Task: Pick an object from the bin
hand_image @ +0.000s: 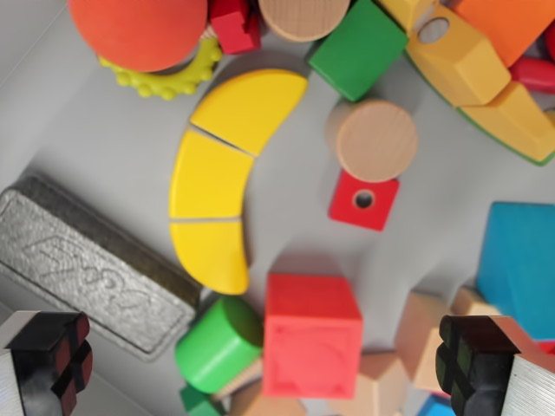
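So I'm standing here watching the arm hovering over the bin (104, 156) and honestly the clutter is what's worrying me. The red cube (312, 334) is sitting packed in tight: a green cylinder (218, 342) is pressing up on the wrist view's left of it, and plain wooden blocks (425, 334) are crowding its right and lower edge. If the fingers are coming straight down, one tip is probably landing on a neighbour instead of sliding beside the cube, and that's knocking things around or jamming. The grey eraser-looking slab (95, 264) is also lying right next to the left finger, so that could be catching too.

The gripper (277, 364) is wide apart, holding nothing. The cube is lying between the two fingertips, slightly right of the midpoint and a touch above the line between them. The yellow banana pieces (217, 186) are lying just above it, close but looking apart.
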